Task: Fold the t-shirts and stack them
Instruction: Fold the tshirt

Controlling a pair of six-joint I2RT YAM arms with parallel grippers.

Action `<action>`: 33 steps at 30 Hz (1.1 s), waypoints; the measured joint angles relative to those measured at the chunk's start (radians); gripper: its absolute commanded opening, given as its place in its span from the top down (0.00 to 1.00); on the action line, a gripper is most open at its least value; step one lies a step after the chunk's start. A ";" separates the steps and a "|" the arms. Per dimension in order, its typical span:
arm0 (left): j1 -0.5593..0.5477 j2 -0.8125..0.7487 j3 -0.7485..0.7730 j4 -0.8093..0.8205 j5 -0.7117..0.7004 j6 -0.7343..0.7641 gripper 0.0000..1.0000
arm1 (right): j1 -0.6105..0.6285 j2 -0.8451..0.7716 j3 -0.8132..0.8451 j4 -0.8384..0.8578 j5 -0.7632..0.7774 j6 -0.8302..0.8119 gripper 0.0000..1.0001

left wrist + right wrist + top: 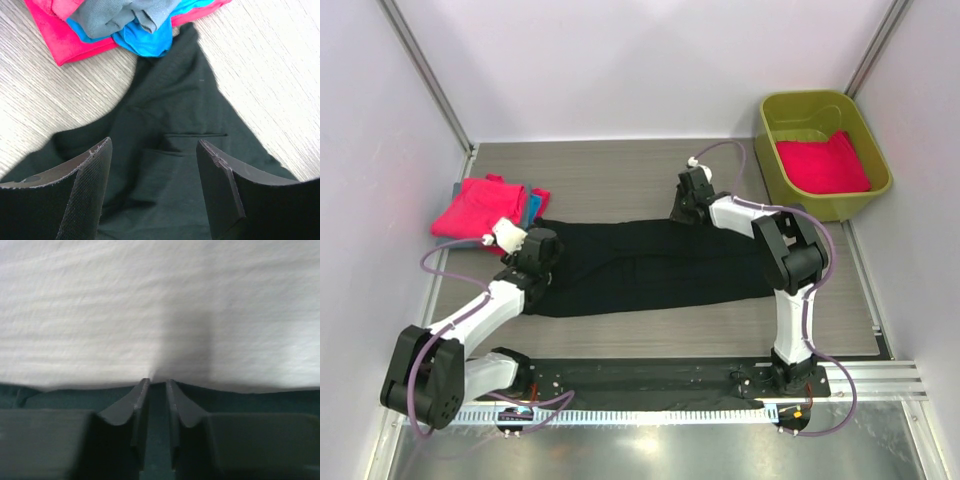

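Top external view: left end effector (540, 250) sits over one end of the black tee (650, 265), which is spread on the counter (620, 170). Pink tees (475, 205) lie just beyond it. Right end effector (682, 212) meets the tee's far edge, with a tub (775, 110) holding a pink tee (823, 165) off to its right.

Left wrist view: fingers (92, 185) are wide apart above the black tee and grip nothing. A blue tee (145, 42) lies ahead.

Right wrist view: fingers (140, 400) are narrow with the tee's edge between them; I cannot tell whether it is pinched.

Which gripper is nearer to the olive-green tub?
Right. The right gripper sits at the black t-shirt's far edge, near the olive-green tub; the left gripper hovers over the shirt's opposite end, much farther off.
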 measured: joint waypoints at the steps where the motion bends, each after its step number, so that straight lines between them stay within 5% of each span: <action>1: 0.000 0.004 0.000 0.005 -0.002 0.000 0.30 | -0.013 0.005 0.013 -0.005 -0.002 -0.002 0.67; 2: 0.000 0.011 0.000 0.010 -0.002 0.000 0.31 | -0.022 0.010 0.023 -0.010 -0.003 -0.005 0.57; 7: 0.000 0.050 0.002 0.019 0.000 0.014 0.30 | -0.037 0.007 0.048 -0.045 -0.003 -0.047 0.48; 20: 0.008 0.193 0.213 -0.021 0.007 0.056 0.30 | 0.073 -0.062 0.097 -0.011 -0.391 -0.112 0.55; 33: 0.110 0.524 0.485 -0.112 0.173 0.029 0.38 | 0.203 0.164 0.253 0.048 -0.584 -0.092 0.54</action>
